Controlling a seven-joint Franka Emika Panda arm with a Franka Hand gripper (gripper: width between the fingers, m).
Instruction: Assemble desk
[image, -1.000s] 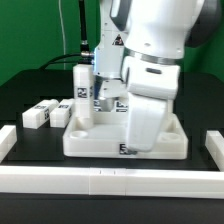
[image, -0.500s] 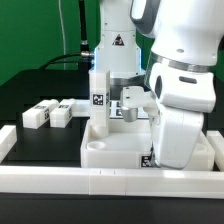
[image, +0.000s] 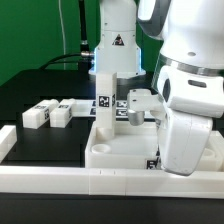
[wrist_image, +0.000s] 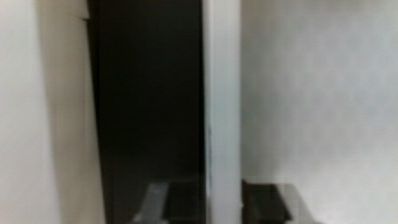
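The white plastic rectangular tray-like tabletop (image: 115, 158) with its raised rim lies flat on the black table (image: 40, 90), close behind the long white border rail (image: 50, 182) that runs along the front edge. One white square block leg (image: 103, 100) stands upright in the tabletop's corner toward the exterior view's left, with a black-and-white square tag on the face turned to the camera. Two more white block legs lie on their sides on the black table, well off to the exterior view's left of the tabletop: the outer loose leg (image: 37, 116) and the inner loose leg (image: 62, 114), just beside each other. The bulky white robot arm (image: 190, 110) leans over the side of the tabletop toward the exterior view's right and hides that part of it. In the exterior view the fingertips cannot be made out behind the arm. The wrist view is blurred but shows more: the gripper (wrist_image: 222, 205) has its two dark fingers (wrist_image: 175, 205) drawn tightly together, with a thin white upright strip (wrist_image: 222, 100) clamped between them (it looks like the tabletop's raised rim). A dark gap runs along one side of the strip and plain white surface along the other. A green backdrop (image: 30, 30) stands behind the table.
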